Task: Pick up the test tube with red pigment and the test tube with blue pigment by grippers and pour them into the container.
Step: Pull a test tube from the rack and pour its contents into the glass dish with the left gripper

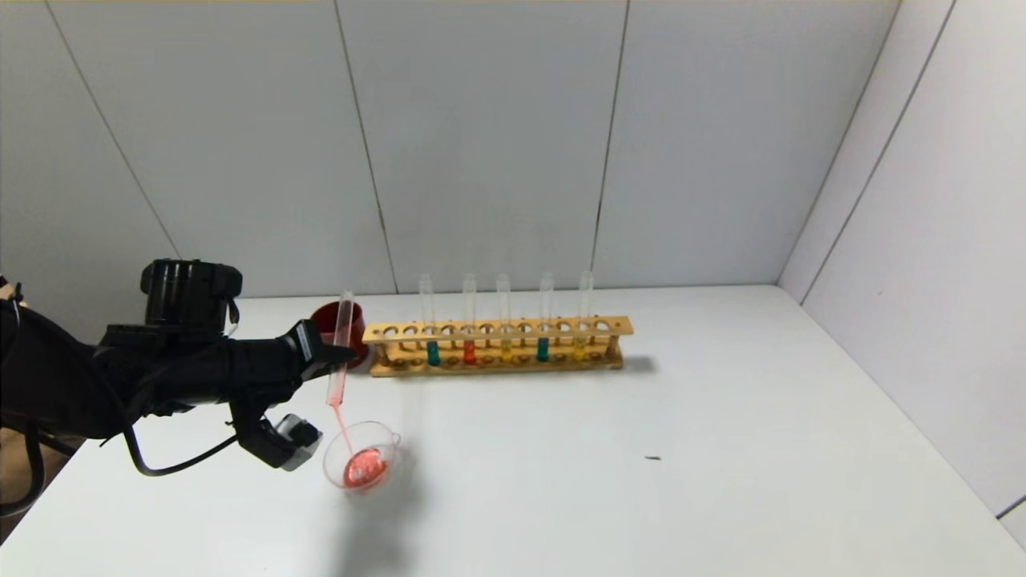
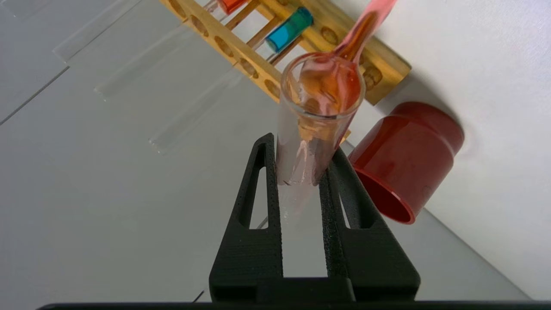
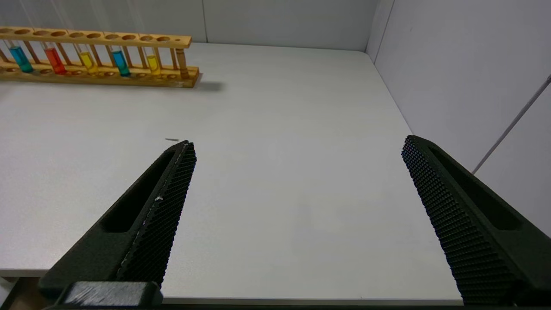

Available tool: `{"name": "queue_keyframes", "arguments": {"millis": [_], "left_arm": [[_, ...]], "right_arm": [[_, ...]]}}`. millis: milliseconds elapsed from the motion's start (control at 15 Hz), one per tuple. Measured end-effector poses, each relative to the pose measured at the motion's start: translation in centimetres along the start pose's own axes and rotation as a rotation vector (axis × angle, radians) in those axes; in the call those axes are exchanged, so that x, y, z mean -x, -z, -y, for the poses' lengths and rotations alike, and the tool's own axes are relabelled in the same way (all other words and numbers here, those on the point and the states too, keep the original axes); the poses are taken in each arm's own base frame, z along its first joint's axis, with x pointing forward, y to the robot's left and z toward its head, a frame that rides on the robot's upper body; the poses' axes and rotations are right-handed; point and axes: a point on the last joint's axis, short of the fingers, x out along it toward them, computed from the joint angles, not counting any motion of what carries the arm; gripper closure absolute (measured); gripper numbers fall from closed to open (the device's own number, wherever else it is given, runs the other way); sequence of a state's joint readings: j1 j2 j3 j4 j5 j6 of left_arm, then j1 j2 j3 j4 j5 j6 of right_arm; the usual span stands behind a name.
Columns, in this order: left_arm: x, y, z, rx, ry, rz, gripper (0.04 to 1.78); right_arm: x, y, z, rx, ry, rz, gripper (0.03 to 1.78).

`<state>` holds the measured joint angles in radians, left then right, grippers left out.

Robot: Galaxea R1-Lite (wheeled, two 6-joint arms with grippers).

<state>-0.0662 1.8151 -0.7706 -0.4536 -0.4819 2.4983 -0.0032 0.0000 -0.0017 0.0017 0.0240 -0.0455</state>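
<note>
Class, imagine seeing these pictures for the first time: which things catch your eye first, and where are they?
The left claw holds an upended test tube, red liquid streaming into the glass beaker at the table's front left. Behind stands a wooden rack of coloured tubes, a red cup at its left end.

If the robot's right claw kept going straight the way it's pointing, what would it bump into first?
Probably nothing soon. The open right gripper points across bare table toward the far wall; the rack sits off to one side. Depth is hard to judge.

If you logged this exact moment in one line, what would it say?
left gripper: shut on red test tube, tipped, pouring | container: catching red liquid | right gripper: open, parked | blue tubes: in rack
</note>
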Motion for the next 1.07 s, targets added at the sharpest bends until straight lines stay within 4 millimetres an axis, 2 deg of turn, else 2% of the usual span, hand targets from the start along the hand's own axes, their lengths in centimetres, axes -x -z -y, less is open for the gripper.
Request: {"name": "queue_keyframes", "arguments": {"millis": [400,1067], "left_arm": [[0.4,-0.7,0.3,-0.057,-0.017,-0.028,1.51],[1.2,-0.5,-0.5,-0.113,-0.036,-0.053,1.51]], "right_arm": [[0.0,0.0,0.0,0.0,-0.001,0.0,0.06],[0.0,0.0,0.0,0.0,0.0,0.0,0.06]]}}
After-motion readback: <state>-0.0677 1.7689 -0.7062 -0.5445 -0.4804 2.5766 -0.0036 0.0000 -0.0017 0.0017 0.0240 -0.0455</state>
